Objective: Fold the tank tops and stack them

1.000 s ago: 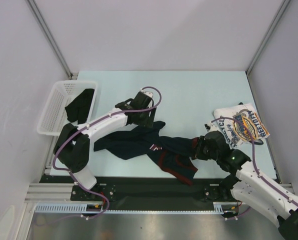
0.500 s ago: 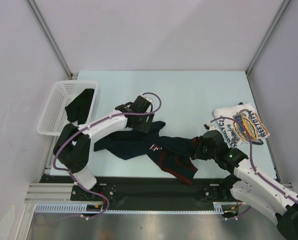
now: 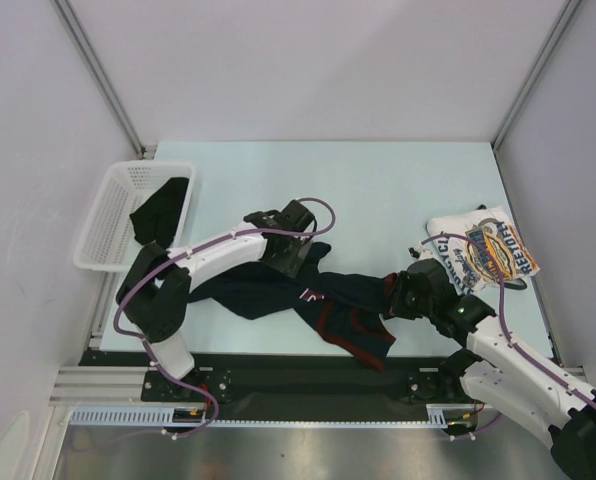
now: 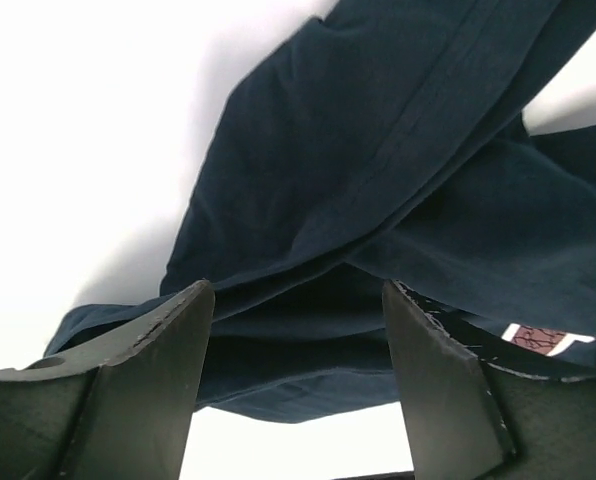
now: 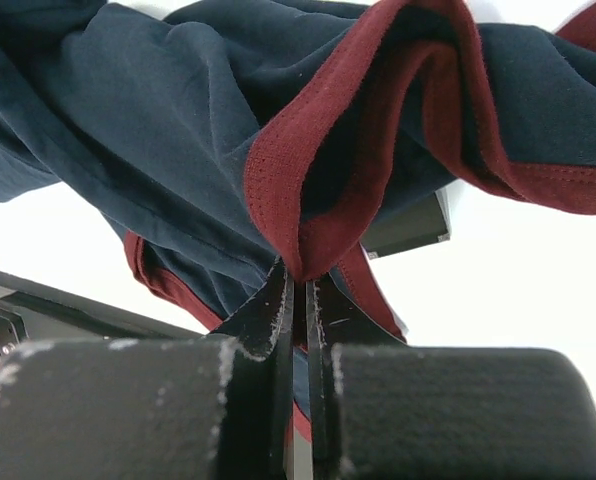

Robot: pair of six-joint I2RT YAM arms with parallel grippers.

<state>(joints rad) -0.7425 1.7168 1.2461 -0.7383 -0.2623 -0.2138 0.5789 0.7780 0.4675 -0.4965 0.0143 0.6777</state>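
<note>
The navy tank top (image 3: 328,300) lies crumpled on the table near the front edge, its dark-red trim (image 5: 323,160) showing. My left gripper (image 3: 300,262) is low over the top's far edge, jaws open. In the left wrist view, folds of the navy tank top (image 4: 378,180) fill the gap of the left gripper (image 4: 296,300), untouched by the fingers. My right gripper (image 3: 392,296) is at the cloth's right end. In the right wrist view that right gripper (image 5: 298,282) is shut on a bunched fold of the red trim. The white tank top (image 3: 483,250) lies folded at the right, print up.
A white basket (image 3: 103,225) holding a dark cloth (image 3: 163,210) stands at the table's left edge. A black rail (image 3: 298,375) runs along the near edge behind the arm bases. Frame posts and walls close the left and right sides.
My left gripper has moved toward the front, coming down onto the navy top's far edge. The right arm and both tops have stayed put.
</note>
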